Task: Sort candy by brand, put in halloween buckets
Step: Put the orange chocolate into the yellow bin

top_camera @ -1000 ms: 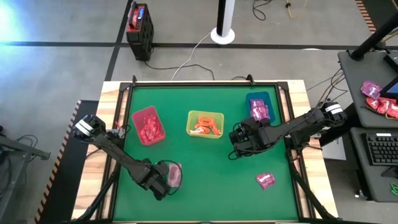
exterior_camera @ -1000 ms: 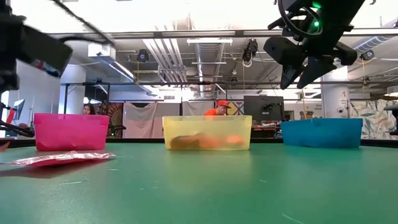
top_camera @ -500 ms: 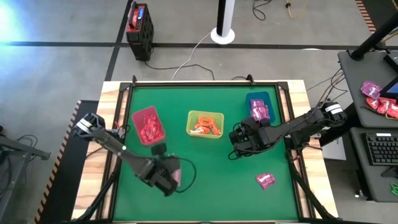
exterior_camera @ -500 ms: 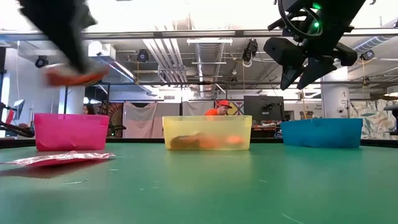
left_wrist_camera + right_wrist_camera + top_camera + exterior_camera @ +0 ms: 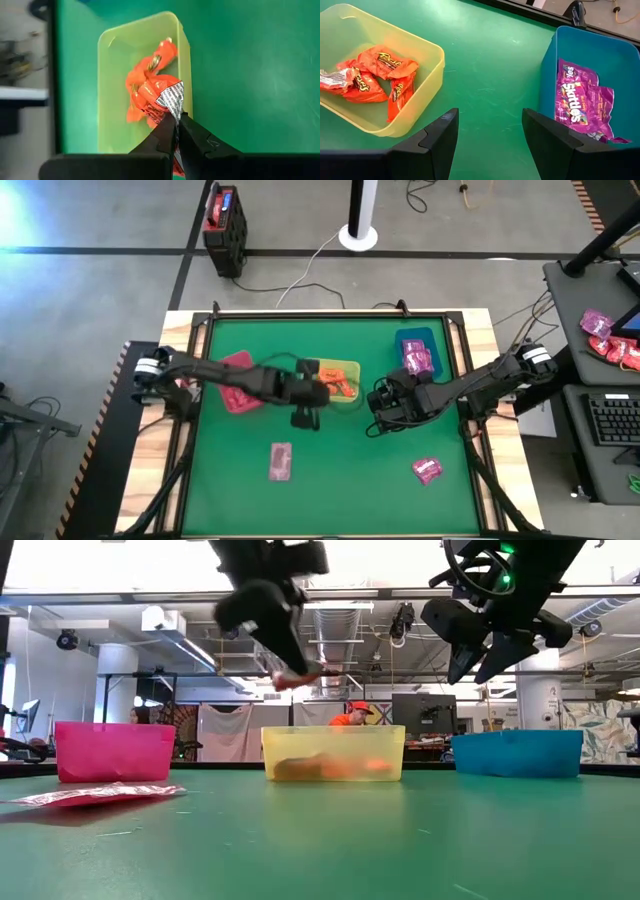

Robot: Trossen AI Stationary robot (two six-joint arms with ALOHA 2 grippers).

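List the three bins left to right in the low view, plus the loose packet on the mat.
Loose pink packet → red bin → yellow bin → blue bin.

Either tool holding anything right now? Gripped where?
Left tool pinches an orange-and-white wrapped candy packet by its crimped silver end. Right tool is open, empty.

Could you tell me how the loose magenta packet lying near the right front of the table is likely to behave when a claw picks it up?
The magenta packet looks crinkled and puffy, so it is probably light and floppy, sagging from one pinched edge. Its shiny wrapper may be slippery. Lying flat on the table, it seems unlikely to roll. The right claw, open, hovers between the yellow-green bin and teal bin.
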